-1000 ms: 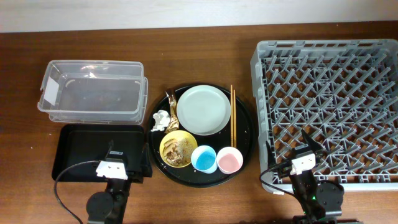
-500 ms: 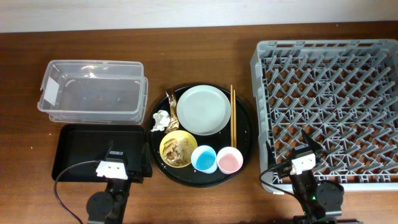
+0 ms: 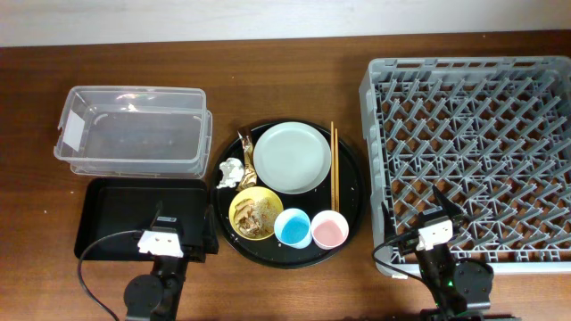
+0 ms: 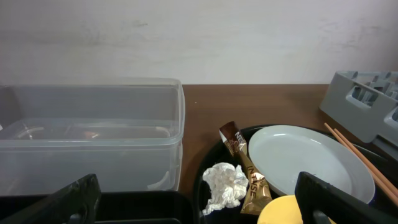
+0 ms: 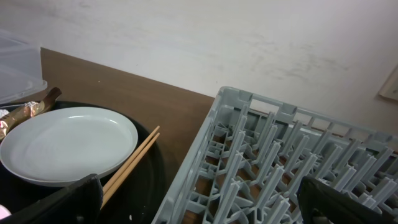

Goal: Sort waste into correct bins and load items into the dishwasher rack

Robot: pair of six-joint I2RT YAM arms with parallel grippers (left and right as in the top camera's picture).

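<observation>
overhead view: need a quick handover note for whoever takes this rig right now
Left gripper and right gripper: both open, empty.
On the round black tray: plate, yellow bowl with food scraps, blue cup, pink cup, chopsticks, tissue, wrapper.
Clear tub, shallow black tray and dishwasher rack look empty.
Done: nothing.
Left: bin all waste, rack all five items.

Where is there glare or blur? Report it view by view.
Overhead: even light, sharp throughout, small white glints on the clear tub. Left wrist: tissue crisp, the left gripper's fingers dark and soft-edged at the bottom corners. Right wrist: soft sheen on the plate, right gripper's fingers likewise dark and soft.
</observation>
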